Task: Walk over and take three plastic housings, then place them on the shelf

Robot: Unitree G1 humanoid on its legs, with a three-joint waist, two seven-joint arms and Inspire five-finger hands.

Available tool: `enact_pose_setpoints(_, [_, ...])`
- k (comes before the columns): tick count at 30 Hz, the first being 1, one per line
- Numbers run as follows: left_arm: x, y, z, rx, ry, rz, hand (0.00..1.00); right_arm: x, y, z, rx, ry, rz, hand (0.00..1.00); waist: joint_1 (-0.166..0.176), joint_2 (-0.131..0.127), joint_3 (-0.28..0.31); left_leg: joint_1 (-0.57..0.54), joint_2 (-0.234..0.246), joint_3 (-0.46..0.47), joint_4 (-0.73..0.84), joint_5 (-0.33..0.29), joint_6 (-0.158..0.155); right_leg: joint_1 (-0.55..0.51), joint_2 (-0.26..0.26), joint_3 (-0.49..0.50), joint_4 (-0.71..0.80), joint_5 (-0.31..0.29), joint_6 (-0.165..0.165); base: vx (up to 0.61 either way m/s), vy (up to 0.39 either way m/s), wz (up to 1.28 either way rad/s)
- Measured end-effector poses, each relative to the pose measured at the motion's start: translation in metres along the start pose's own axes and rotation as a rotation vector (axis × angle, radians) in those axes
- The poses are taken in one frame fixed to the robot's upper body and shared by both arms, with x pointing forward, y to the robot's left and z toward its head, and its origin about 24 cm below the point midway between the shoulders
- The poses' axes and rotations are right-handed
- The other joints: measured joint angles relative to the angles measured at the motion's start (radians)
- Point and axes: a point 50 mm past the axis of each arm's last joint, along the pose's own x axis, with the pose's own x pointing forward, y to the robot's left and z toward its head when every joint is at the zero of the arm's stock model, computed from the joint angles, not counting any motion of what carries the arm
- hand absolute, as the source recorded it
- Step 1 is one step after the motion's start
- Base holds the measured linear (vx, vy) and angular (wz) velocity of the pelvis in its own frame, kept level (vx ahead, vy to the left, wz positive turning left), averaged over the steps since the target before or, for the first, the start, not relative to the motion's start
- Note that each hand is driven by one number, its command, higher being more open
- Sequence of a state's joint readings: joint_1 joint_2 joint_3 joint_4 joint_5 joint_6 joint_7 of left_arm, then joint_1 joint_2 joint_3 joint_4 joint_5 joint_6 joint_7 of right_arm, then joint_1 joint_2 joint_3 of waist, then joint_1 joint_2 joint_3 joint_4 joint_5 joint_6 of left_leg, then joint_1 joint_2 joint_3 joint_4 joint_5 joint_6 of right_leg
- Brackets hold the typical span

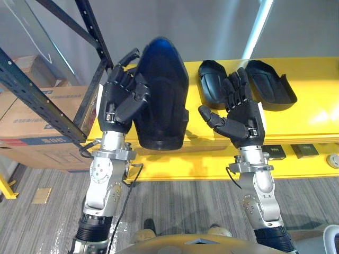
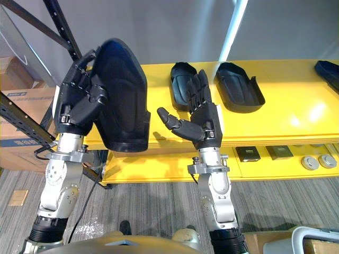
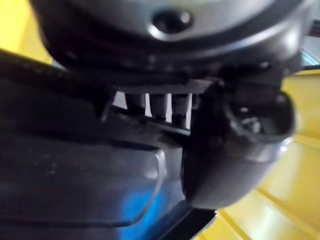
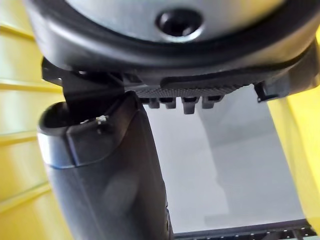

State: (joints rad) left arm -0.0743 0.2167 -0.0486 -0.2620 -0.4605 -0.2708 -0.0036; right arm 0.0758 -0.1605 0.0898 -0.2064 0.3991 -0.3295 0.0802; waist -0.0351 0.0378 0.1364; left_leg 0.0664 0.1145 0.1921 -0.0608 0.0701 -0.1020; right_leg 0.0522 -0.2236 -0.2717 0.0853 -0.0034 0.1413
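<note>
Gripping a large glossy black plastic housing (image 1: 161, 90) at centre frame, the left robot hand (image 1: 119, 103) curled round its edge. The right robot hand (image 1: 244, 116) stood spread, empty, near two smaller black housings (image 1: 212, 79) on the yellow shelf (image 1: 312, 106).

We see bright light: a pale streak down the grey wall (image 1: 222, 32), glare on the yellow shelf (image 2: 312, 114), a blue sheen atop the raised plastic housing (image 1: 159, 53).

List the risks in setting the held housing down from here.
1. The left hand grips the held housing by its side edge only; it may tip or slip out.
2. The open right hand hovers close by the two housings on the yellow shelf and could knock them.
</note>
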Motion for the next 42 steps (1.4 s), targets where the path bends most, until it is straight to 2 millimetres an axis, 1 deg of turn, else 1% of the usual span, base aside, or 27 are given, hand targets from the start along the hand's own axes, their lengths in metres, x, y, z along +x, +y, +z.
enact_pose_setpoints(2, [0.012, 0.010, 0.002, 0.031, -0.021, 0.042, 0.00, -0.001, 0.000, -0.002, -0.001, 0.023, 0.020, 1.00, -0.003, 0.001, 0.000, -0.004, 0.000, 0.013, -0.003, 0.007, 0.001, -0.015, 0.000, 0.011, 0.000, 0.005, 0.005, -0.04, 0.007, -0.20])
enact_pose_setpoints(4, [0.029, 0.023, 0.004, 0.059, -0.043, 0.116, 0.00, -0.001, 0.002, -0.004, -0.006, 0.045, 0.068, 1.00, -0.019, 0.001, -0.001, -0.015, -0.001, 0.023, -0.021, 0.021, 0.002, -0.042, 0.001, 0.024, 0.004, 0.012, 0.012, -0.03, 0.003, -0.10])
enact_pose_setpoints(8, [0.046, 0.032, 0.006, 0.054, -0.069, 0.201, 0.00, 0.000, 0.003, -0.006, -0.026, 0.071, 0.126, 1.00, -0.027, 0.003, 0.001, -0.045, -0.003, 0.031, -0.021, 0.028, 0.003, -0.084, 0.001, 0.034, 0.014, 0.022, 0.009, -0.01, 0.007, -0.06])
enact_pose_setpoints(11, [0.060, 0.039, 0.007, 0.043, -0.070, 0.244, 0.00, 0.009, 0.010, -0.011, -0.026, 0.090, 0.180, 1.00, -0.039, 0.009, 0.008, -0.045, -0.002, 0.032, -0.021, 0.030, 0.003, -0.089, 0.001, 0.035, 0.019, 0.022, 0.008, 0.00, 0.000, 0.00])
enact_pose_setpoints(14, [0.079, 0.044, 0.021, 0.050, -0.113, 0.260, 0.00, 0.017, 0.020, -0.009, -0.019, 0.071, 0.226, 1.00, -0.043, 0.021, 0.030, -0.058, -0.002, 0.039, -0.021, 0.036, 0.005, -0.118, 0.000, 0.050, 0.037, 0.020, 0.005, -0.03, 0.008, -0.07])
enact_pose_setpoints(15, [0.083, 0.044, 0.022, 0.045, -0.118, 0.264, 0.00, 0.017, 0.021, -0.009, -0.018, 0.071, 0.230, 1.00, -0.043, 0.023, 0.036, -0.059, -0.002, 0.041, -0.022, 0.038, 0.005, -0.121, 0.000, 0.053, 0.040, 0.020, 0.005, -0.03, 0.006, -0.08])
enact_pose_setpoints(17, [0.096, 0.050, 0.020, 0.008, -0.094, 0.312, 0.00, 0.017, 0.023, -0.012, -0.012, 0.095, 0.241, 1.00, -0.050, 0.028, 0.045, -0.059, -0.002, 0.045, -0.022, 0.039, 0.006, -0.131, 0.000, 0.059, 0.048, 0.019, 0.004, -0.03, 0.004, -0.10])
enact_pose_setpoints(18, [0.098, 0.052, 0.020, 0.002, -0.084, 0.324, 0.00, 0.017, 0.025, -0.013, -0.010, 0.099, 0.246, 1.00, -0.053, 0.029, 0.047, -0.060, -0.002, 0.047, -0.022, 0.039, 0.006, -0.136, 0.000, 0.063, 0.052, 0.019, 0.003, -0.03, 0.003, -0.11])
enact_pose_setpoints(20, [0.109, 0.055, 0.015, -0.018, -0.040, 0.347, 0.00, 0.019, 0.026, -0.012, -0.009, 0.095, 0.256, 1.00, -0.061, 0.031, 0.082, -0.064, -0.002, 0.051, -0.022, 0.044, 0.008, -0.145, 0.000, 0.069, 0.056, 0.018, 0.003, -0.04, 0.004, -0.07])
enact_pose_setpoints(23, [0.112, 0.058, 0.006, 0.002, 0.023, 0.367, 0.00, 0.024, 0.030, -0.011, -0.008, 0.089, 0.275, 1.00, -0.078, 0.033, 0.099, -0.099, -0.002, 0.052, -0.022, 0.054, 0.011, -0.182, 0.000, 0.073, 0.059, 0.022, 0.000, -0.05, 0.006, -0.02])
enact_pose_setpoints(25, [0.122, 0.058, -0.003, 0.016, 0.103, 0.378, 0.00, 0.031, 0.034, -0.007, -0.011, 0.066, 0.298, 1.00, -0.079, 0.033, 0.143, -0.102, -0.002, 0.052, -0.021, 0.060, 0.012, -0.193, 0.000, 0.078, 0.073, 0.026, 0.004, 0.00, 0.000, 0.00])
enact_pose_setpoints(26, [0.123, 0.058, -0.005, 0.020, 0.123, 0.384, 0.00, 0.032, 0.036, -0.006, -0.009, 0.060, 0.306, 1.00, -0.080, 0.034, 0.149, -0.104, -0.002, 0.052, -0.021, 0.061, 0.012, -0.195, 0.000, 0.078, 0.073, 0.026, 0.004, 0.00, 0.000, 0.00])
enact_pose_setpoints(27, [0.123, 0.059, -0.009, 0.032, 0.166, 0.386, 0.00, 0.037, 0.043, -0.003, 0.002, 0.040, 0.337, 1.00, -0.082, 0.037, 0.165, -0.114, -0.002, 0.052, -0.021, 0.063, 0.013, -0.210, 0.000, 0.081, 0.082, 0.027, 0.003, 0.00, 0.000, 0.00])
enact_pose_setpoints(29, [0.125, 0.057, -0.012, 0.048, 0.193, 0.372, 0.00, 0.040, 0.046, -0.001, 0.003, 0.026, 0.353, 1.00, -0.079, 0.038, 0.181, -0.114, -0.002, 0.049, -0.021, 0.064, 0.013, -0.210, 0.000, 0.080, 0.087, 0.026, 0.001, 0.01, -0.002, 0.02])
enact_pose_setpoints(31, [0.129, 0.058, -0.013, 0.078, 0.229, 0.365, 0.00, 0.047, 0.056, 0.004, 0.009, -0.003, 0.392, 1.00, -0.078, 0.039, 0.200, -0.125, -0.002, 0.047, -0.021, 0.065, 0.014, -0.221, 0.000, 0.078, 0.088, 0.026, 0.000, 0.00, 0.000, 0.04])
enact_pose_setpoints(33, [0.133, 0.059, -0.012, 0.120, 0.233, 0.366, 0.00, 0.050, 0.060, 0.007, 0.012, -0.022, 0.402, 1.00, -0.074, 0.039, 0.214, -0.131, -0.002, 0.045, -0.021, 0.067, 0.015, -0.226, -0.001, 0.076, 0.091, 0.026, 0.000, 0.01, 0.002, 0.04])
enact_pose_setpoints(37, [0.140, 0.063, -0.001, 0.251, 0.213, 0.378, 0.00, 0.055, 0.063, 0.012, 0.013, -0.045, 0.386, 1.00, -0.068, 0.039, 0.244, -0.134, -0.002, 0.039, -0.019, 0.068, 0.016, -0.228, -0.001, 0.071, 0.097, 0.022, -0.005, 0.01, 0.001, 0.03])
enact_pose_setpoints(38, [0.145, 0.063, 0.006, 0.293, 0.199, 0.389, 1.00, 0.055, 0.065, 0.014, 0.018, -0.056, 0.386, 1.00, -0.064, 0.039, 0.254, -0.139, -0.002, 0.037, -0.015, 0.068, 0.016, -0.233, -0.002, 0.071, 0.105, 0.019, -0.009, -0.01, 0.000, 0.04])
enact_pose_setpoints(41, [0.154, 0.066, 0.019, 0.314, 0.161, 0.428, 1.00, 0.055, 0.068, 0.017, 0.022, -0.067, 0.382, 1.00, -0.061, 0.039, 0.259, -0.162, -0.002, 0.033, -0.012, 0.073, 0.022, -0.258, -0.002, 0.070, 0.116, 0.018, -0.011, -0.01, -0.006, 0.04])
enact_pose_setpoints(42, [0.157, 0.066, 0.023, 0.332, 0.148, 0.452, 1.00, 0.055, 0.068, 0.016, 0.024, -0.065, 0.381, 1.00, -0.059, 0.040, 0.270, -0.161, -0.002, 0.032, -0.010, 0.073, 0.022, -0.260, -0.003, 0.069, 0.124, 0.015, -0.015, 0.00, 0.000, 0.00])
